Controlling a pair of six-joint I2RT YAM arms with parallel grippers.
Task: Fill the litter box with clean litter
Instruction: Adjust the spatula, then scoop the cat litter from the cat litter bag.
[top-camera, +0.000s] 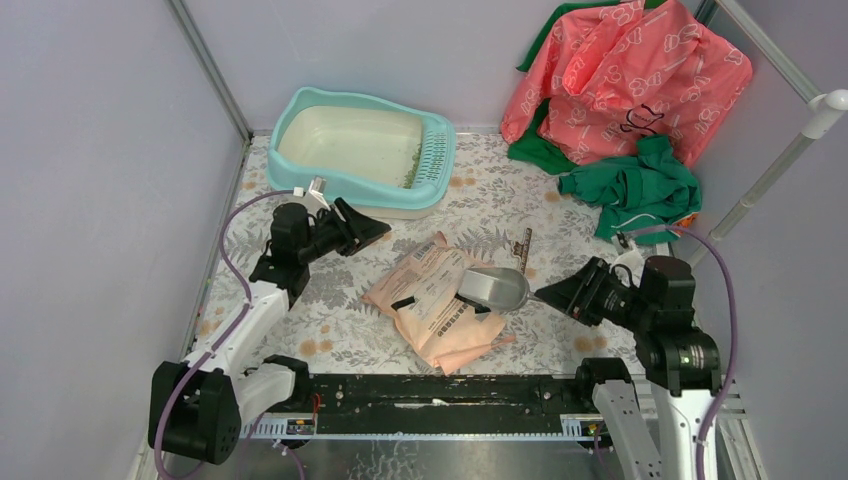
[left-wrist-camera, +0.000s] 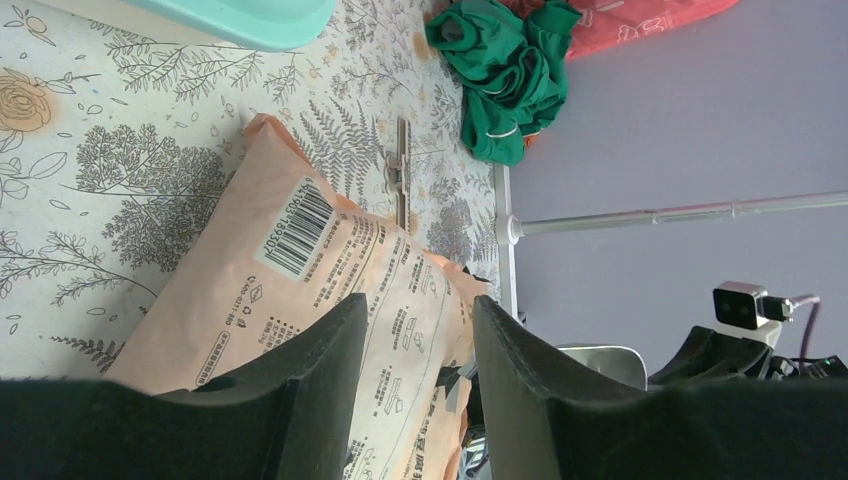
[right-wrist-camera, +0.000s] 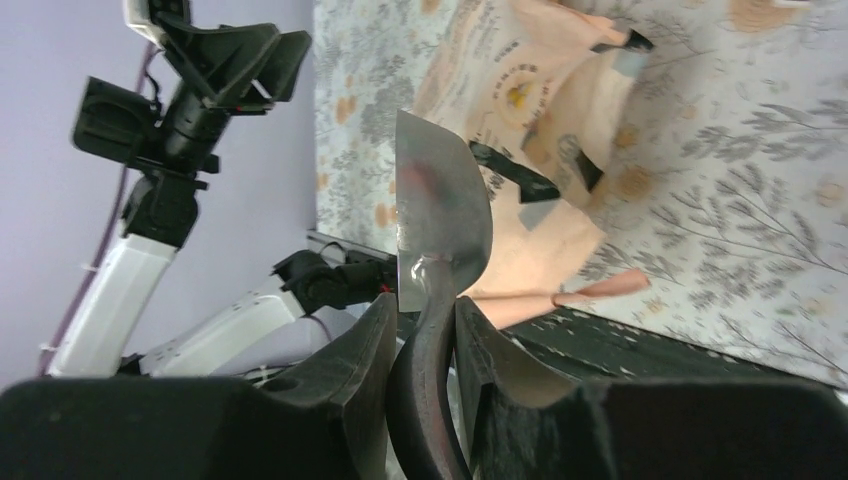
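Left gripper (top-camera: 372, 232) sits near left with jaws apart and nothing between them. In the left wrist view (left-wrist-camera: 420, 312) only the peach bag (left-wrist-camera: 300, 265) shows through the gap, lying clear of the fingers. The bag's near end is cut off by the frame there.

Right gripper (top-camera: 556, 292) is clenched on the dark handle of the grey scoop (top-camera: 495, 288). The right wrist view (right-wrist-camera: 425, 322) shows both fingers pressed on the handle, whose lower end is out of frame.

The scoop bowl lies over the peach bag (top-camera: 435, 305) at mid-table. From the wrist it is seen edge-on (right-wrist-camera: 440, 210), so cannot tell if anything sits in it.

The bag is crumpled and lies flat on the floral table cover (top-camera: 480, 195), with barcode and print showing. Its mouth is hidden by the scoop.

A thin dark strip (top-camera: 522, 250) lies just beyond the bag, too small to identify.

Litter box (top-camera: 300, 108) is at far left by the back wall, just beyond the left gripper and untouched.
- It has a light-teal rim, a cream basin and a slotted grille ledge at its right end.
- The left wrist view catches only a teal corner (left-wrist-camera: 250, 15).

Clean litter (top-camera: 412, 165) is a thin green scatter inside the basin against the grille end. Single granules are too small to make out, and the rest of the basin reads cream.

Far right: a green cloth (top-camera: 635, 185) is bunched on the table. Behind it a pink printed fabric heap (top-camera: 630, 70) has its top cut off.
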